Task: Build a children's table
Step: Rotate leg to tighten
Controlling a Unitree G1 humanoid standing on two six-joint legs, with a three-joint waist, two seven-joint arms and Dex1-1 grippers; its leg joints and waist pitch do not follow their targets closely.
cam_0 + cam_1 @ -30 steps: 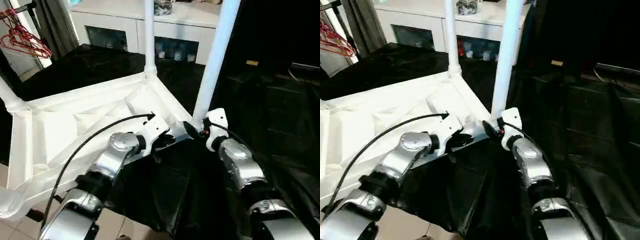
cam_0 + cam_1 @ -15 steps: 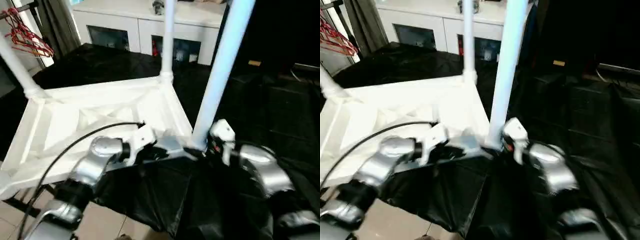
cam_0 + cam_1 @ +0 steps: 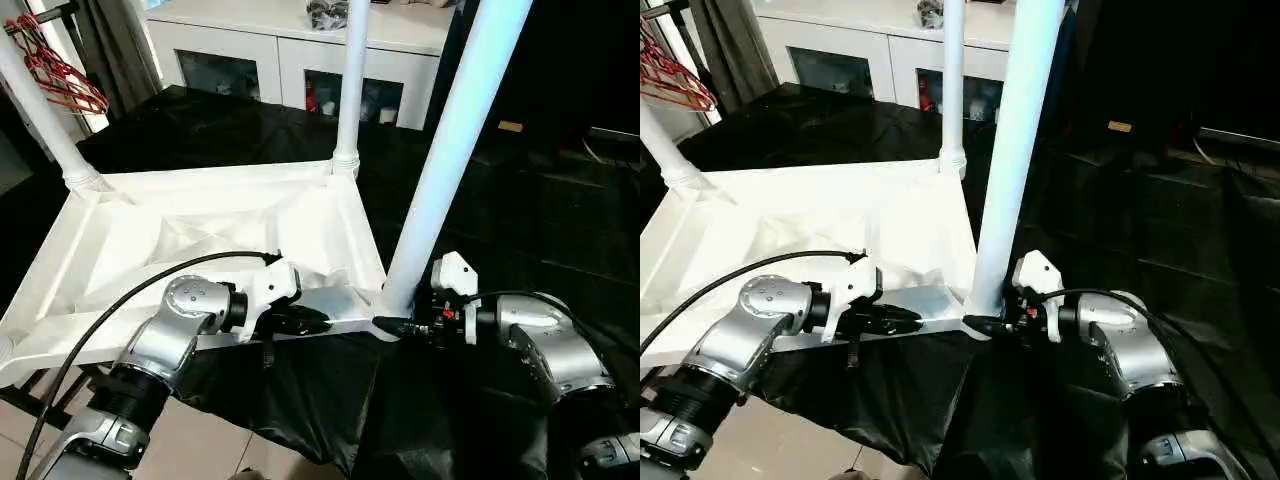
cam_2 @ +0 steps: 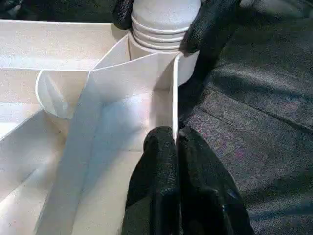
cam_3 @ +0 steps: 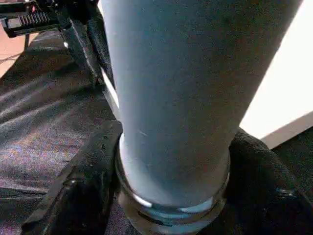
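White tabletop [image 3: 200,225]: my left gripper [image 4: 175,142] pinches its rim; my right gripper [image 5: 171,161] seems clamped around the near leg's [image 3: 450,150] base.

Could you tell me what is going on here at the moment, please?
A humanoid robot is assembling a children's table. The white tabletop lies upside down on black sheeting, with legs standing in its corner sockets. The left gripper is pinched shut on the tabletop's near edge wall, while the right gripper's fingers sit either side of the base of the near leg.
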